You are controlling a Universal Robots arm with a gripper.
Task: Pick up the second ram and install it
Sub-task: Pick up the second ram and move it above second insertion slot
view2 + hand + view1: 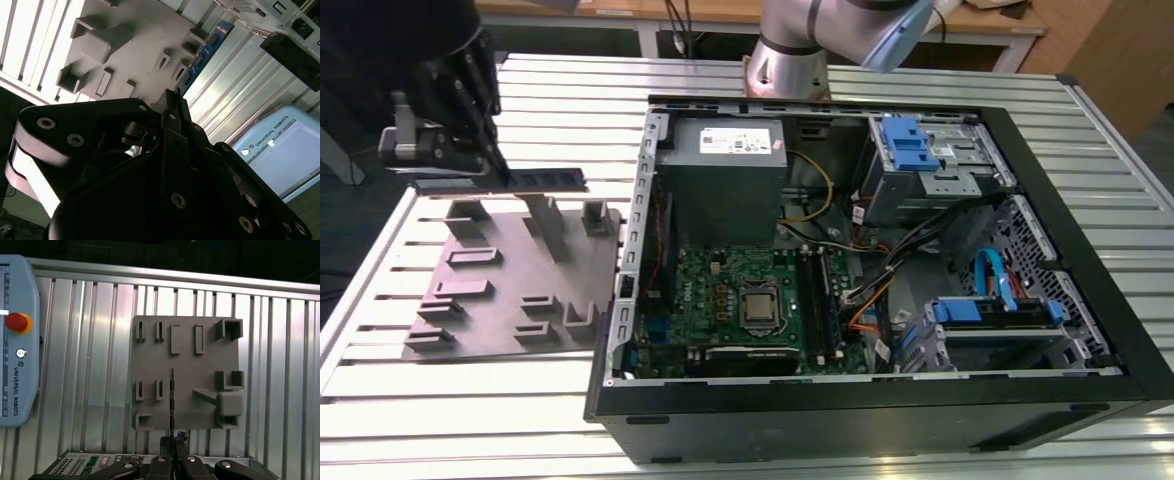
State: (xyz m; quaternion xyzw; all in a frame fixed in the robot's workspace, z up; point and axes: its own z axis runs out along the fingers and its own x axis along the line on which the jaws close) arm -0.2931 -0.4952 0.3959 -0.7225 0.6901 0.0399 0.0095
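Observation:
In the exterior view my gripper (488,176) hovers at the left, above the grey fixture block (494,290). It is shut on the middle of the second ram (544,180), a thin dark stick held level and lifted off the fixture's posts. The first wrist view looks along the ram's edge (172,400), which reaches out from the closed gripper (172,437) over the fixture (185,340). In the second wrist view the ram (206,50) is a blue board with black chips, stretching away from the gripper (172,97).
The open computer case (1067,250) lies at the exterior view's right. Inside are the green motherboard (714,290), long black memory slots (821,300), a power supply (727,150) and blue drive bays (907,140). A teach pendant (15,340) lies on the slatted metal table (454,420).

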